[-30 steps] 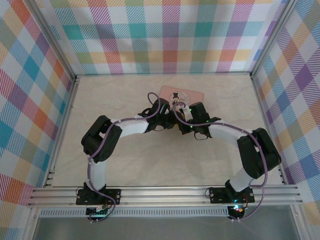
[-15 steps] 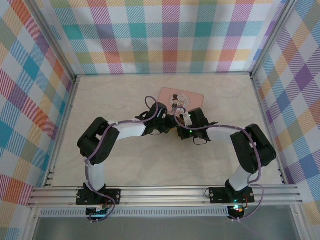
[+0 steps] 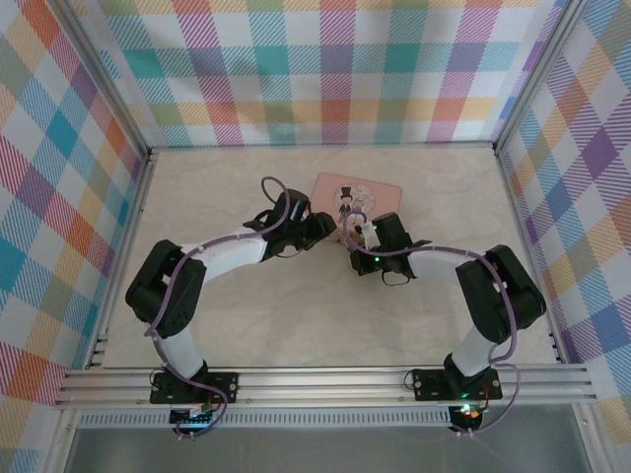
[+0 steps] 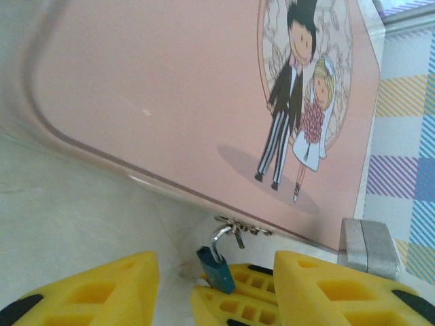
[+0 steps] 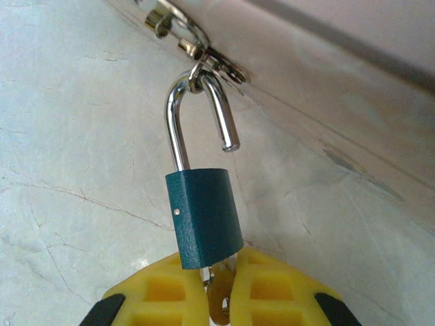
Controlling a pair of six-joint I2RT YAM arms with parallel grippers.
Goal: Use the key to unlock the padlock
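**Padlock open on the hasp, right gripper clamped on the key**

The left gripper (image 3: 317, 229) sits near the near-left corner of the tin (image 4: 170, 102), above the table (image 5: 68, 170). Its jaws are spread wide and hold nothing. Its yellow fingers (image 4: 88, 288) stand clear of the padlock (image 4: 217, 268), which hangs ahead of them from the hasp (image 4: 238, 227) on the tin's near edge.

In the right wrist view the blue body is tilted. The shackle (image 5: 178, 115) has one leg in the body and its other end free above it, hooked through the hasp ring. The right gripper (image 5: 216, 268) is directly under the body, touching it, with its fingers pressed together on the key (image 5: 219, 299).

The key is mostly hidden. Only a sliver shows between the pads and under the padlock, and its blade cannot be made out. From above, the right gripper covers the padlock and key, so neither can be picked out there.

The left wrist view shows the tin's lid with its bride-and-groom picture and the right gripper's fingers below the padlock. The right wrist view shows the shackle's free end clearly.
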